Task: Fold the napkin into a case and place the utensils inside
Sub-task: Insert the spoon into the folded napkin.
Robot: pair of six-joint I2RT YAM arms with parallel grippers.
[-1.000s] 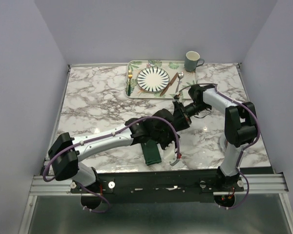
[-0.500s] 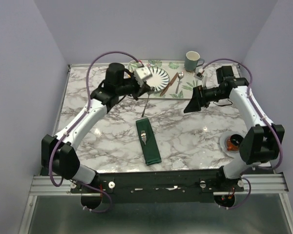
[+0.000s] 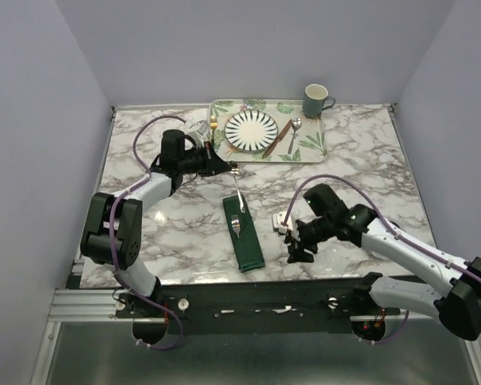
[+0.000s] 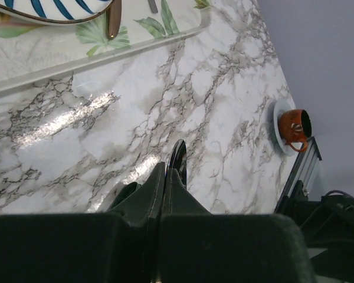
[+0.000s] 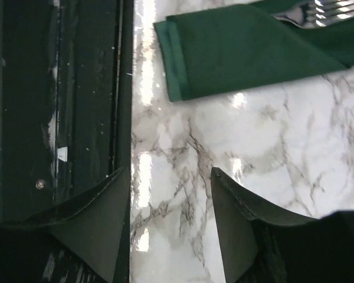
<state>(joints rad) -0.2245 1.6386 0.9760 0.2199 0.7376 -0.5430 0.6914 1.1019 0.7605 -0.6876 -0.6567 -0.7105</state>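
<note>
**Marble desk, silver fork resting on the green case**

Grey-veined marble covered the desk (image 3: 345, 168), with lilac walls closing it in on three sides. The case (image 3: 245, 241), a narrow dark green strip of folded napkin, lay lengthwise toward the near edge.

A silver fork (image 3: 236, 204) lay along the case. Its tines rested on the cloth, and its handle ran into the fold, away from the case's far end.

My left hand (image 4: 165, 170) was just beyond that far end. Its fingers were pressed together, pinching the head of a spoon, and the edge of its bowl showed between them in my wrist view.

My right hand (image 5: 171, 174) hung low to the right of the case, near its near end. Its fingers were spread with only bare marble between them, and it was not touching the cloth.

Well beyond the case's far end sat the leaf-patterned tray (image 3: 311, 146). It held the striped plate (image 3: 251, 130), with a gold fork (image 3: 213, 124) on the plate's left. A copper-brown knife (image 3: 281, 138) and a spoon (image 3: 294, 128) lay on its right. A grey-green mug (image 3: 315, 101) stood at the tray's far right corner.
</note>
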